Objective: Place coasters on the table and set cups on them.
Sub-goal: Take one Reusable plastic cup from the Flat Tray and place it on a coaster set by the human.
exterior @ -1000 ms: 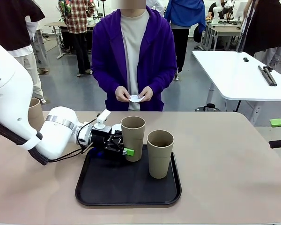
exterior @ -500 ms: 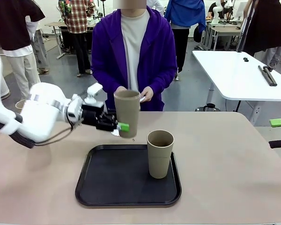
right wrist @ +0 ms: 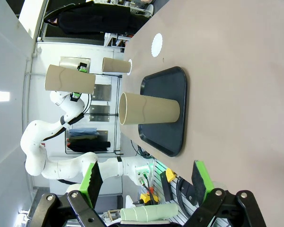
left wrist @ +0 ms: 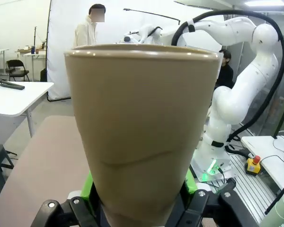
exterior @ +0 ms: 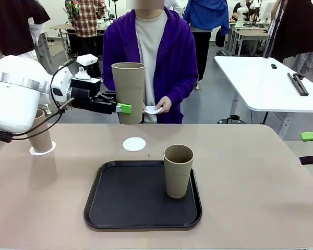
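Place: robotics lab | white arm (exterior: 15,99), worktables (exterior: 261,78) (people (exterior: 86,21) standing about)

The beige table (exterior: 250,177) has rounded corners and a flat top. A black tray (exterior: 120,208) sits on it toward the near side, about the middle, and carries one tan cup (exterior: 178,172) upright at its right end. Just beyond the tray's far edge a bare white paper coaster (exterior: 134,144) lies flat on the tabletop. Well to the left, a second coaster (exterior: 41,151) lies near the table's edge with another cup (exterior: 41,136) standing upright on it.
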Available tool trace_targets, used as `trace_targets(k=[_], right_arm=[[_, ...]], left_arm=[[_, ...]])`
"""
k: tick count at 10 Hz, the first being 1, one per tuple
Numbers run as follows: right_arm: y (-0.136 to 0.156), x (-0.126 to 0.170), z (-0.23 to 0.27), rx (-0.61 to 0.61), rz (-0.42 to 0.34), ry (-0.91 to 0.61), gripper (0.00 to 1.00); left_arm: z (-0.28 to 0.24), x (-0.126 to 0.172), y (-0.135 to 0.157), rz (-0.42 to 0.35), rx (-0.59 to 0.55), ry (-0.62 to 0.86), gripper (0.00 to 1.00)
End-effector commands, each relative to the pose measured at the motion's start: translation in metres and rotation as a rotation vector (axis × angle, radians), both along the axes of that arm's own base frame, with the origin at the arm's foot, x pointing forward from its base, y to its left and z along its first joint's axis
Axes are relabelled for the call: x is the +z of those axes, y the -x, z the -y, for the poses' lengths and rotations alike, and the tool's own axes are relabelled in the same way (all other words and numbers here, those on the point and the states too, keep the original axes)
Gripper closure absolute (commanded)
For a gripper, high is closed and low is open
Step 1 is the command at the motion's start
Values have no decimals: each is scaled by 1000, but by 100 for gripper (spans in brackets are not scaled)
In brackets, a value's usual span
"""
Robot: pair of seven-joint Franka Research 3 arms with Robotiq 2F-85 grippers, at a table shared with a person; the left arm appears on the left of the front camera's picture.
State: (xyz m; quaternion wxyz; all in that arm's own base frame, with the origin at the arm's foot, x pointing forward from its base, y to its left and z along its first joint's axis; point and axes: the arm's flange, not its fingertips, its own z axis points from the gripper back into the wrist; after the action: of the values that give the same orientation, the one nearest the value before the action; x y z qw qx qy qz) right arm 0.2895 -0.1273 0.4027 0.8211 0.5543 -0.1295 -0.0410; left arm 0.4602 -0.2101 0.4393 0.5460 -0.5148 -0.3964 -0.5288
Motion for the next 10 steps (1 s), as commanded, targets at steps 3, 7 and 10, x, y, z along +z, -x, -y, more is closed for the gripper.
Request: trace_targets(k=[3,7,10], right_arm=[[-1,1,-1,3,11,-9,0],[-1,1,-1,3,11,-9,0],[-1,1,-1,3,11,-9,0]], left_arm=[[2,-4,-5,-11,11,10,100],[-2,-24,-48,2,22,18,18],[0,-46,-106,6,29,35,18]])
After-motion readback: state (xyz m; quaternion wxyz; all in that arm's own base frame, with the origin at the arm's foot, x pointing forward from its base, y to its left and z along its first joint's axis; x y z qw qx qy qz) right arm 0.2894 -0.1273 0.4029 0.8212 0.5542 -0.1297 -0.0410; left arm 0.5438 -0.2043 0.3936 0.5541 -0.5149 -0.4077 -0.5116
